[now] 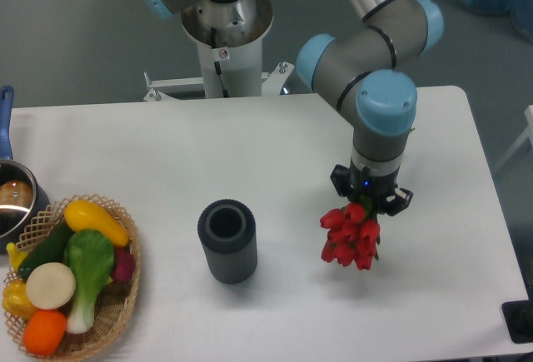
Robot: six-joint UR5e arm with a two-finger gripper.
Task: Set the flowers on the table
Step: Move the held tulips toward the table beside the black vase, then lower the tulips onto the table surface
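Observation:
The flowers (350,236), a bunch of red tulip buds, hang below my gripper (366,202) over the right half of the white table (275,154). My gripper points straight down and is shut on the bunch just above the buds. The stems are hidden behind the buds and the gripper. I cannot tell whether the buds touch the tabletop; a faint shadow lies under them.
A dark grey ribbed cylinder vase (226,240) stands upright left of the flowers. A wicker basket (125,295) of vegetables sits at the front left edge. A pot (12,200) with a blue handle is at the left edge. The robot base (225,37) rises behind the table.

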